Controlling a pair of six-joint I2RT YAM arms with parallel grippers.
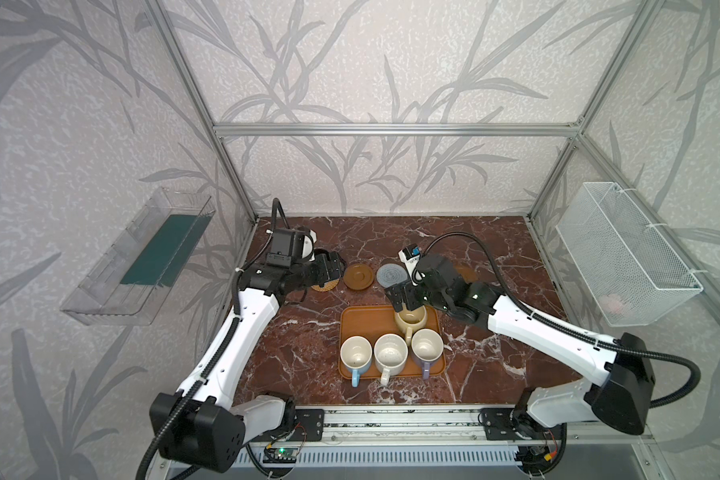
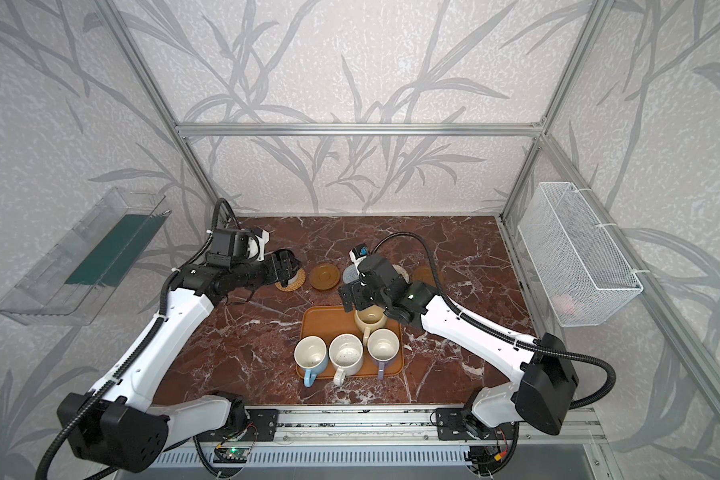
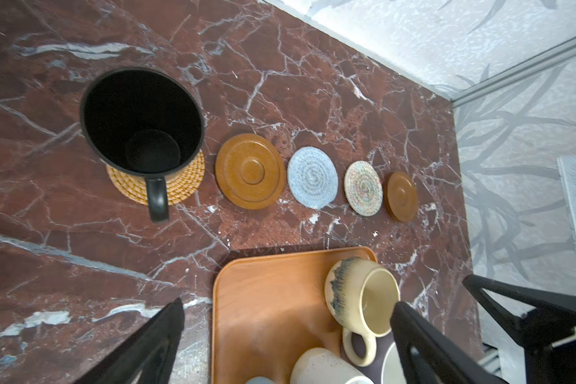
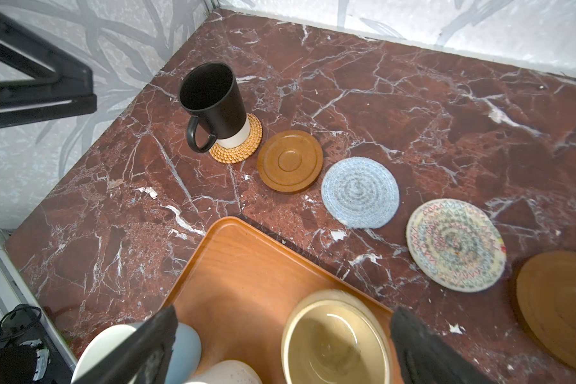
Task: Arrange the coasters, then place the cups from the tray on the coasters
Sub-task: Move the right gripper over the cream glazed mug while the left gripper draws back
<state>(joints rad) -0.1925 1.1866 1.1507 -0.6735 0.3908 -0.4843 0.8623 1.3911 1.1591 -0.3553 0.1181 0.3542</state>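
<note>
Five coasters lie in a row at the back. The black cup (image 4: 213, 103) stands on the rattan coaster (image 4: 246, 146) at the left end. The others are bare: brown coaster (image 4: 290, 161), blue-grey coaster (image 4: 359, 192), cream coaster (image 4: 456, 244), second brown coaster (image 4: 559, 309). On the tray (image 1: 362, 320) stand the cream-yellow cup (image 1: 410, 322), light blue cup (image 1: 355, 353), speckled white cup (image 1: 390, 353) and lavender cup (image 1: 427, 347). My left gripper (image 1: 333, 268) is open beside the black cup and holds nothing. My right gripper (image 4: 285, 314) hangs open over the cream-yellow cup.
The dark red marble table (image 1: 495, 257) is walled by an aluminium frame. A clear bin (image 1: 142, 257) hangs on the left wall and a white mesh basket (image 1: 624, 253) on the right wall. Bare marble lies left and right of the tray.
</note>
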